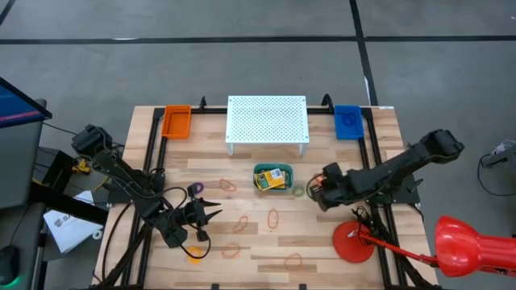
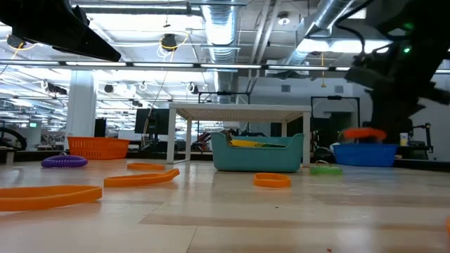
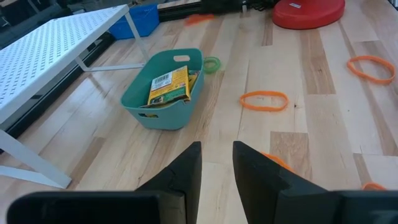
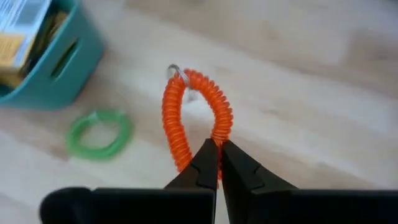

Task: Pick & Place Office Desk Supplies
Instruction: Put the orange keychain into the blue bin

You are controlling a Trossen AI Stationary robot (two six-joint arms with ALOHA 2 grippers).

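Fingers of the right gripper point(image 4: 219, 163) are pinching an orange coil band point(image 4: 196, 112), its lower end hiding behind them.

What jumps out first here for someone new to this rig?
The right claw is shut on an orange coiled band, just right of the teal bin at the table's centre. That bin holds the yellow-and-green crayon boxes, with a green band lying beside it. Behind it stands the white perforated stand, and orange loops lie scattered over the wooden table.
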